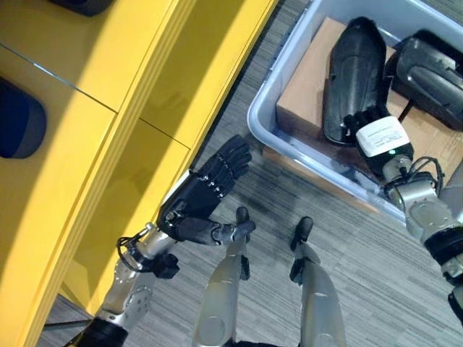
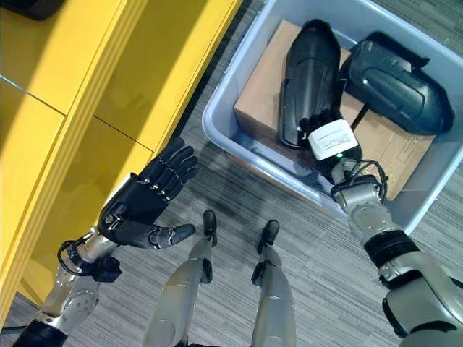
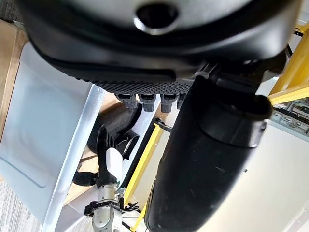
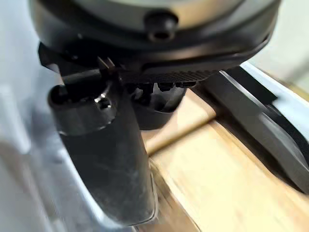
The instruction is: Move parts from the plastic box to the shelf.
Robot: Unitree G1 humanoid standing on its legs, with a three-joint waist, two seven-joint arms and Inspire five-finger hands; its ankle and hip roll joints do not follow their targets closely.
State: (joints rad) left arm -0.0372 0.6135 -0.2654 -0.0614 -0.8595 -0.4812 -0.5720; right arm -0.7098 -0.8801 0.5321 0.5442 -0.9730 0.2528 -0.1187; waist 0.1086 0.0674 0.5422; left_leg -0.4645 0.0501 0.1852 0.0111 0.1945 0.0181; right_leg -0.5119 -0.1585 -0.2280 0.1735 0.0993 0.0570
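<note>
Inside your pale grey plastic box [image 2: 239,137], your right hand [image 2: 329,141] is open at the long black moulded part [image 2: 307,79]; your left hand [image 2: 145,202] hangs spread.

Two silver-grey arms, left [image 2: 72,300] and right [image 2: 376,217], jointed in rounded metal segments, with black bands on the right forearm. Matte black left hand [image 2: 137,206], its ribbed fingers [image 2: 170,170] dotted with small pale screws. Dark right hand [image 2: 325,130] with a white rectangular cover [image 2: 336,139] and a small green light below it.
</note>
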